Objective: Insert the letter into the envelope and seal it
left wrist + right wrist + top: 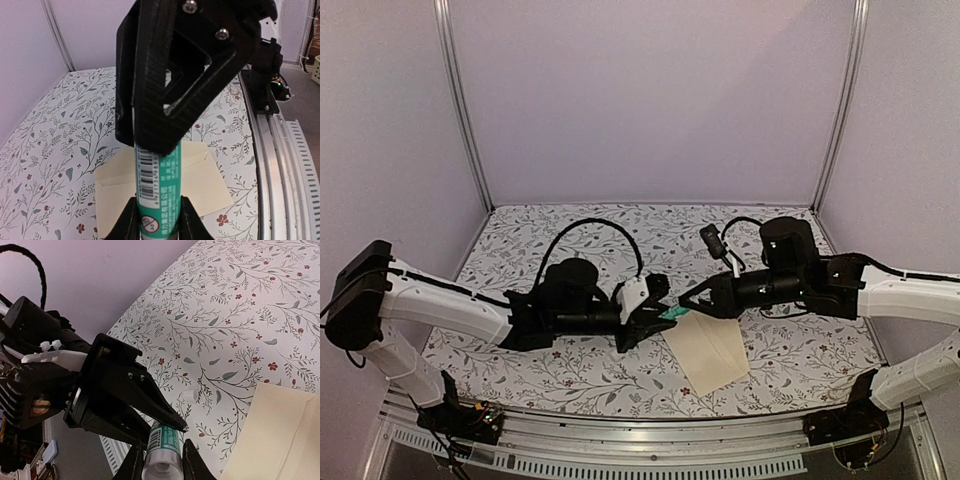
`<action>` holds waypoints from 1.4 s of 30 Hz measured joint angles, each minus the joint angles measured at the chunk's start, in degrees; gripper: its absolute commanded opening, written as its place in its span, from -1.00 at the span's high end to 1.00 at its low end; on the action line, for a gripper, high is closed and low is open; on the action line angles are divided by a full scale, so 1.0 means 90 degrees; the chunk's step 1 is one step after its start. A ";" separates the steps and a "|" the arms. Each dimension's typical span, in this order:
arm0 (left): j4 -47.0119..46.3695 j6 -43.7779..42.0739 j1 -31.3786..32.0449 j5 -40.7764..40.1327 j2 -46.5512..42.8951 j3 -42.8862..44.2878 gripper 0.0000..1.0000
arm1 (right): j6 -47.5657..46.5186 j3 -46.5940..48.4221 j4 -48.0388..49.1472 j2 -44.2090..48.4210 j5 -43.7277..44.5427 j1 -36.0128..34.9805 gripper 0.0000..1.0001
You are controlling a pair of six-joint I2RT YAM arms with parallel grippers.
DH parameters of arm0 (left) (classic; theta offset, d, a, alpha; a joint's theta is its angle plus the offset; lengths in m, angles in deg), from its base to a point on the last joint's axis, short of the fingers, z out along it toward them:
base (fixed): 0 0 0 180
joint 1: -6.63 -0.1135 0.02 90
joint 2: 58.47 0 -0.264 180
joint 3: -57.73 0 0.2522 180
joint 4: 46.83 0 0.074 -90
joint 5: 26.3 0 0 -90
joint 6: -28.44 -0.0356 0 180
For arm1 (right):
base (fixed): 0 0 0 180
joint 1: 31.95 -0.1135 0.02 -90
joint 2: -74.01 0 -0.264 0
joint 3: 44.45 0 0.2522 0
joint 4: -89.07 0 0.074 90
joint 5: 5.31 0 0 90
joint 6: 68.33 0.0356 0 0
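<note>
The cream envelope [710,355] lies flat on the floral table just below both grippers; it also shows in the left wrist view [212,175] and the right wrist view [280,440]. The letter is not in view. A green glue stick [672,313] hangs in the air above the envelope's upper left corner, gripped from both ends. My left gripper [660,318] is shut on one end [158,200]. My right gripper [688,302] is shut on the other, clear-tipped end [161,442]. The stick's barcode label [147,172] faces the left wrist camera.
A small white cap [189,395] lies on the floral tablecloth [570,365] near the envelope. Black cables [590,228] arch over the left wrist. Metal frame posts [460,100] and lilac walls close off the back and sides. A metal rail [650,430] runs along the near edge.
</note>
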 measured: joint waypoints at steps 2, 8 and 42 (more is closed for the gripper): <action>-0.0019 0.0119 -0.0153 0.0527 -0.0063 -0.0056 1.00 | -0.0107 -0.0061 0.0114 0.0034 -0.0158 -0.0007 1.00; -0.0070 0.0357 -0.0430 0.1625 -0.0066 -0.0075 1.00 | -0.0277 -0.0126 0.0163 0.0126 -0.0410 -0.0051 1.00; -0.0022 -0.0087 -0.0418 0.1015 -0.0066 -0.0078 1.00 | 0.0036 0.0882 -0.1413 -0.0668 -0.0313 -0.0124 -0.20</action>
